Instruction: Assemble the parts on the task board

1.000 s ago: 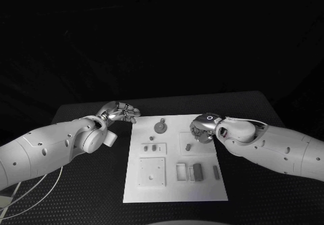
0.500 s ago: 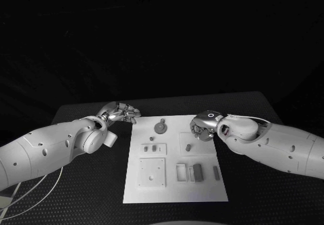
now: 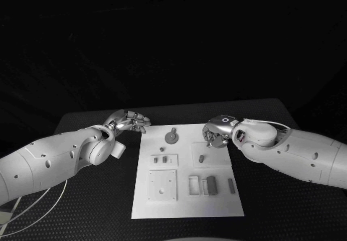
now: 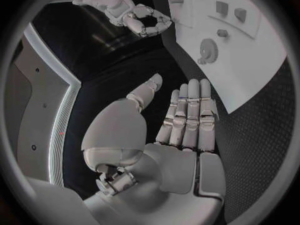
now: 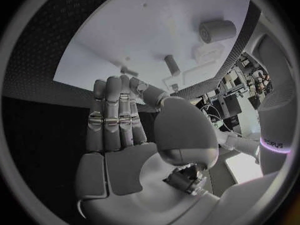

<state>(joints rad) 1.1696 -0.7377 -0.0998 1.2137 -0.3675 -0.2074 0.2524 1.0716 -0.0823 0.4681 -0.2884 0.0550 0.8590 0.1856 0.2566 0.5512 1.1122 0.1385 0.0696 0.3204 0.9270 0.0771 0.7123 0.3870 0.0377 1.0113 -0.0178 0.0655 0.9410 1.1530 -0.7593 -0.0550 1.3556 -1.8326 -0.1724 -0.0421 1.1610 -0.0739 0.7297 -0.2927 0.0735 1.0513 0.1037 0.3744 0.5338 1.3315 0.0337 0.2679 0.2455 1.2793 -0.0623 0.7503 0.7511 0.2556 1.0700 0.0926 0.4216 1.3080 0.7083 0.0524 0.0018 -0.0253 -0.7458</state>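
Observation:
The white task board (image 3: 217, 206) lies in the middle of the black table. On it are a round gear-like part (image 3: 172, 135), a short peg (image 3: 201, 158), two small pieces (image 3: 160, 159) in a square frame, a plate with holes (image 3: 163, 183) and some upright blocks (image 3: 210, 185). My left hand (image 3: 131, 120) hovers just off the board's far left corner, its fingers (image 4: 187, 115) side by side with nothing in them. My right hand (image 3: 216, 133) hangs over the board's far right corner. Its fingers (image 5: 115, 115) lie straight and hold nothing. The board (image 5: 125, 30) and the peg (image 5: 170, 64) lie beyond them.
Black textured table (image 3: 87, 211) surrounds the board on all sides. A thin white cable (image 3: 36, 208) loops under my left arm at the near left. The left wrist view also shows my right hand (image 4: 142, 20) past the board's corner (image 4: 250, 60).
My right hand has drifted a little toward the board's far edge, away from the peg. The left hand and the parts have stayed put.

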